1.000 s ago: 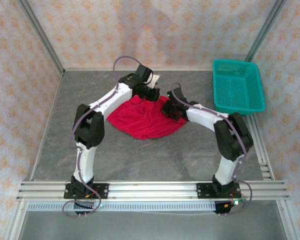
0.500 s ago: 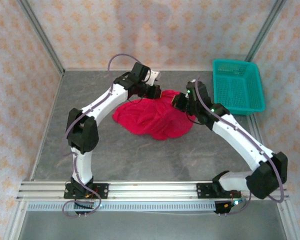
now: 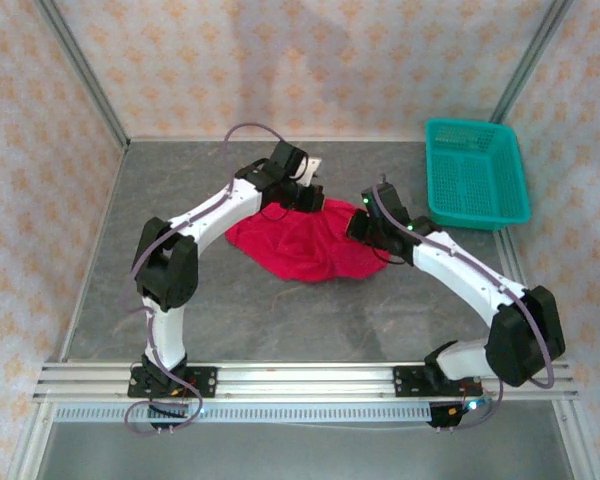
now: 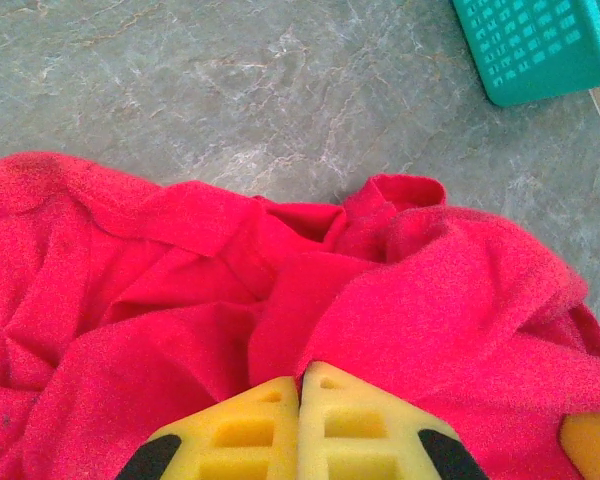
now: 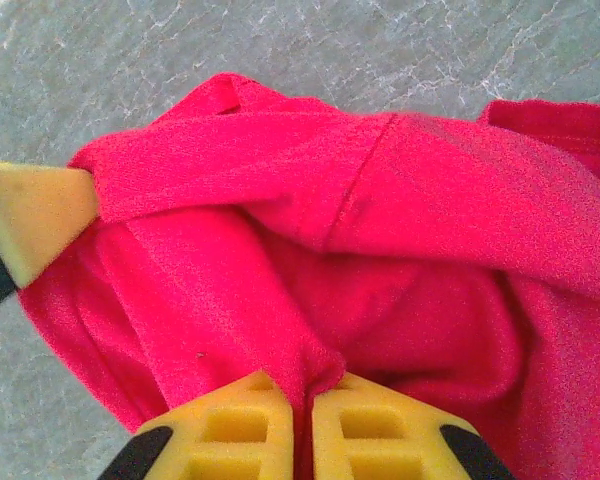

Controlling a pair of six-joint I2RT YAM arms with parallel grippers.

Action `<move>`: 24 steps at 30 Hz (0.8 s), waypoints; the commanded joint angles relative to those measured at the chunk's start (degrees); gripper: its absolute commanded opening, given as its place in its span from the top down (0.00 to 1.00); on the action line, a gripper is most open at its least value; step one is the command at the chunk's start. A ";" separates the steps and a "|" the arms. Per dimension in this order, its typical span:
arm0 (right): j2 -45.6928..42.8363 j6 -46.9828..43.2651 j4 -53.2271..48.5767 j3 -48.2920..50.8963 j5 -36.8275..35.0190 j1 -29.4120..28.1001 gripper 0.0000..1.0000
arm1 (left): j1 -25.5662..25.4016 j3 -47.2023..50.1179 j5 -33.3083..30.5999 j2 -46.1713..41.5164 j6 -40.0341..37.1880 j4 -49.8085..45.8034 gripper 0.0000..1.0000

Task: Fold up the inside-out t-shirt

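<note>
Over at the far right corner of the grey table [image 3: 230,320] sits the teal plastic basket [image 3: 477,172], open side up, its slotted floor in plain sight. It stands well apart from the cloth.

Now the inside-out t-shirt [image 3: 300,240]: a bright red crumpled heap in the middle of the table, towards the far side, slung between the two arms. Its long axis runs left to right across the table, with a rounded lobe sagging towards the near edge. Where the neck or the hem points, I cannot tell; it is all folds and one stitched seam in the right wrist view.

The left gripper [image 3: 313,203] is at the middle of the heap's far edge, yellow pads pressed together on a ridge of red cloth. The right gripper [image 3: 365,226] is on the heap's right edge, its pads pinched on a fold that runs down into the seam between them.
</note>
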State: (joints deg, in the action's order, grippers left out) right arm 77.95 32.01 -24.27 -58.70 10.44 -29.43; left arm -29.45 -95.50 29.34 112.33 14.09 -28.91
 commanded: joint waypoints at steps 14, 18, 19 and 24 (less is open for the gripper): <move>2.16 -3.20 -7.93 -6.47 -2.88 -1.63 0.58 | -0.90 -4.42 -2.98 1.61 -0.37 -1.64 1.00; 3.32 -3.70 -9.20 -7.41 -4.41 -3.00 0.57 | -1.02 -4.51 -2.89 1.68 -0.29 -1.68 1.00; 3.95 -3.68 -9.21 -7.72 -4.62 -3.00 0.57 | -0.96 -4.52 -2.89 1.71 -0.24 -1.72 1.00; 8.69 -4.59 -9.66 -11.46 -6.35 -3.00 0.77 | -1.07 -4.43 -2.97 1.37 -0.42 -2.07 1.00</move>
State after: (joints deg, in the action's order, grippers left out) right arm 84.58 28.71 -32.34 -66.87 7.01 -32.32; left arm -30.20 -98.52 27.77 113.03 14.04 -29.34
